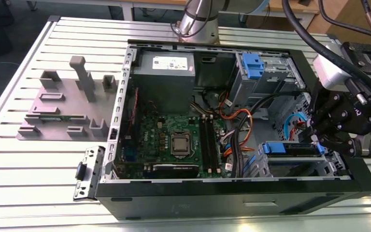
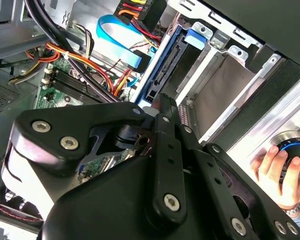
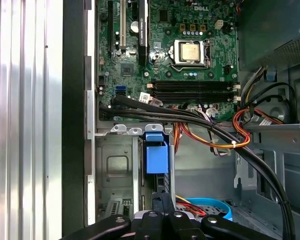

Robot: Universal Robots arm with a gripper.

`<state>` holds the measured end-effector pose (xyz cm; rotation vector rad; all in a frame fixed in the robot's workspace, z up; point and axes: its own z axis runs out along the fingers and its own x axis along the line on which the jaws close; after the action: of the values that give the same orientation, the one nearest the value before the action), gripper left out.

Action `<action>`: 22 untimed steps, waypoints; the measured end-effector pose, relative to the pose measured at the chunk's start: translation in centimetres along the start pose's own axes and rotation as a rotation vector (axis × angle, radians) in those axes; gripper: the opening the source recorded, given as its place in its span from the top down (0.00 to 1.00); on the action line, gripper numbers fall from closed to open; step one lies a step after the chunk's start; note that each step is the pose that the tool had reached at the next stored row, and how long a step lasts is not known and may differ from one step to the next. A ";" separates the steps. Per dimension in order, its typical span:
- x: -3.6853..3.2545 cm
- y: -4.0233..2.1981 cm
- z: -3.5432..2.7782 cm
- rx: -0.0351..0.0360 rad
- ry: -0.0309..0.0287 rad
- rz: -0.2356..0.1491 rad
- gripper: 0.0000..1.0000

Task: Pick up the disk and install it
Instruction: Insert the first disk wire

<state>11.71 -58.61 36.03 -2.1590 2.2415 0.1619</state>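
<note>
Here the disk (image 1: 293, 148) stands on edge in its bay (image 1: 295, 166).

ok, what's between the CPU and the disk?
In the first wrist view, the RAM slots sit just past the CPU. Then a bundle of black cables crosses in front of the disk in its bay.

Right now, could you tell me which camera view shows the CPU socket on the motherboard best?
The first wrist view: it looks straight down on the CPU socket, unobstructed. The exterior view shows the same socket from a slant. In the second wrist view the gripper blocks most of the board.
</note>
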 end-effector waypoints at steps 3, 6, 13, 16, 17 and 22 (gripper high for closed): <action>-0.19 -0.02 0.13 0.0000 0.0002 0.000 0.90; -0.20 -0.01 0.14 0.0000 0.0002 0.000 0.90; -0.38 -0.01 0.21 0.0000 0.0004 0.000 0.90; -0.43 -0.03 0.23 0.0000 0.0002 0.000 0.90; -0.44 -0.04 0.24 0.0000 0.0002 0.000 0.90; -0.44 -0.05 0.23 0.0000 0.0002 0.000 0.90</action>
<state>11.77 -58.15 35.83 -2.1591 2.2416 0.1616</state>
